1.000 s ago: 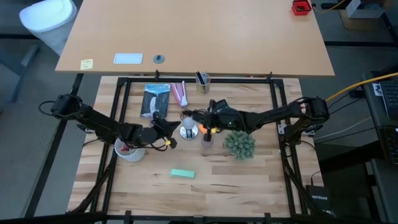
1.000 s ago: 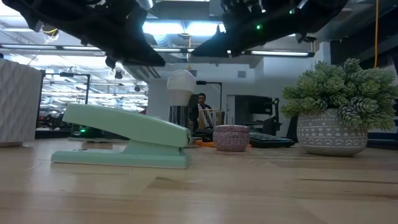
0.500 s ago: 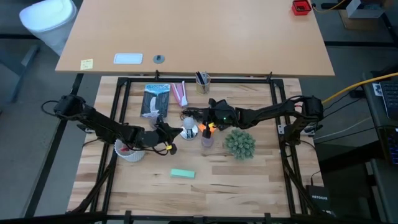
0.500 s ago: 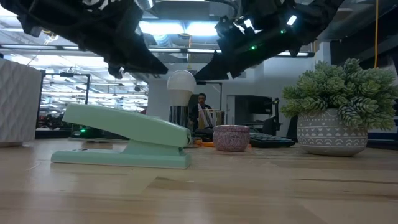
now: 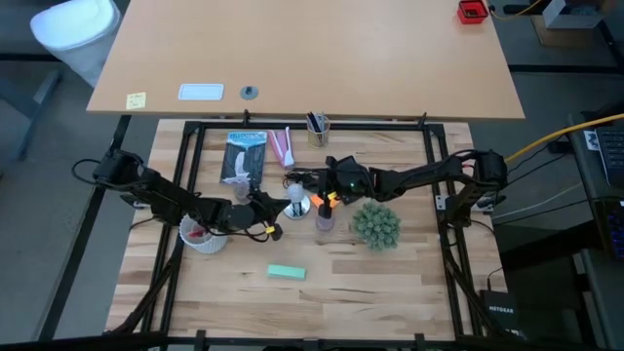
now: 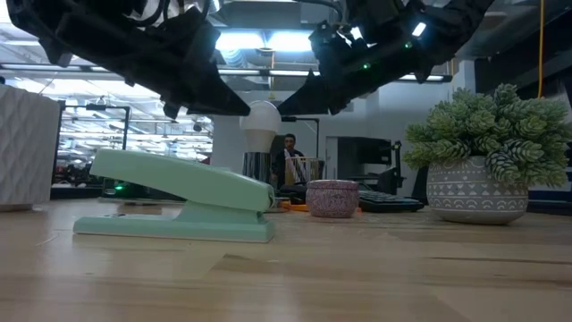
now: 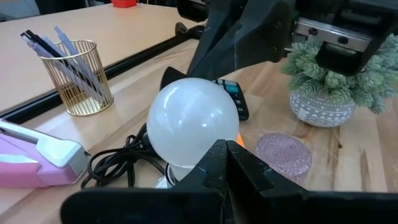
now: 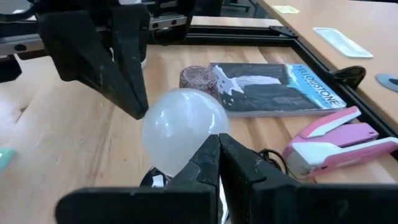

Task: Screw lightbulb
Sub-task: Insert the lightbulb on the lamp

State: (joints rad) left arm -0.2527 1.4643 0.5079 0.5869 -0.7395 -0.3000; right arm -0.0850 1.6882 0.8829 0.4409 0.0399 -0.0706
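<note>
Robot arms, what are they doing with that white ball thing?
Both dark arms have met at the small frosted-white lightbulb, which stands upright near the middle of the wooden table. The left tool and the right tool point at it from opposite sides, each with its fingers shut. Whether either tip touches the glass is hard to tell.

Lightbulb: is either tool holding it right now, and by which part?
No, neither is. Both tools, left and right, are close against the lightbulb's round glass, but no clamped hold shows.
</note>
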